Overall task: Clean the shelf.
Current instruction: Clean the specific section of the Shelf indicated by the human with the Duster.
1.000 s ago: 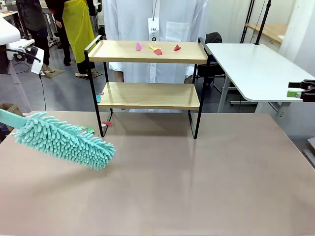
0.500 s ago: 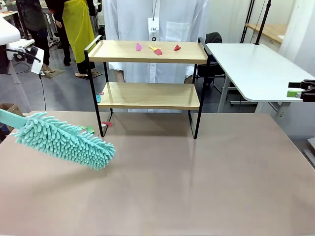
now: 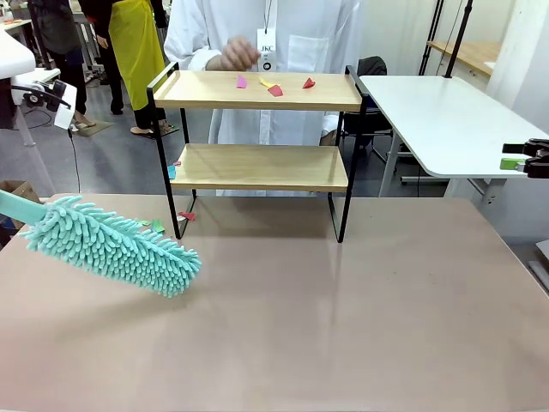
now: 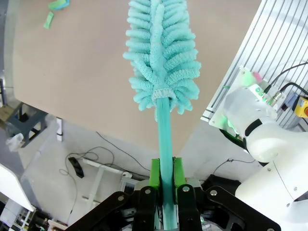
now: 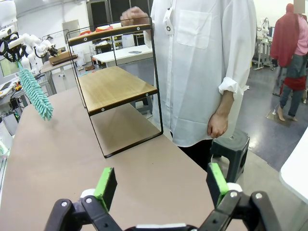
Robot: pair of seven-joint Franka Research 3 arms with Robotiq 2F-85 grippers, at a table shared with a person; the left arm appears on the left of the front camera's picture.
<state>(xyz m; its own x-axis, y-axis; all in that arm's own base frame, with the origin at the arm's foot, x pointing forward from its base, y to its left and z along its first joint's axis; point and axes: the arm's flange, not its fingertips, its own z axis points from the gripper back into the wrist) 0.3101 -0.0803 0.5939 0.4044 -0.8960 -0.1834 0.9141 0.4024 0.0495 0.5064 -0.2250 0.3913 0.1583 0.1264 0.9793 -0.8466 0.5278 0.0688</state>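
Front view showed the shelf (image 3: 257, 167) standing at the far side of the desk (image 3: 343, 326), with coloured paper scraps (image 3: 274, 87) lying on its top board. A person's hand (image 3: 233, 56) was raised just behind that board. The duster (image 3: 111, 245) hung tilted over the desk's left part, well apart from the shelf. The left pincer (image 4: 166, 175) was clamped on the duster's handle. The right pincer (image 5: 161, 182) stood with its fingers spread wide.
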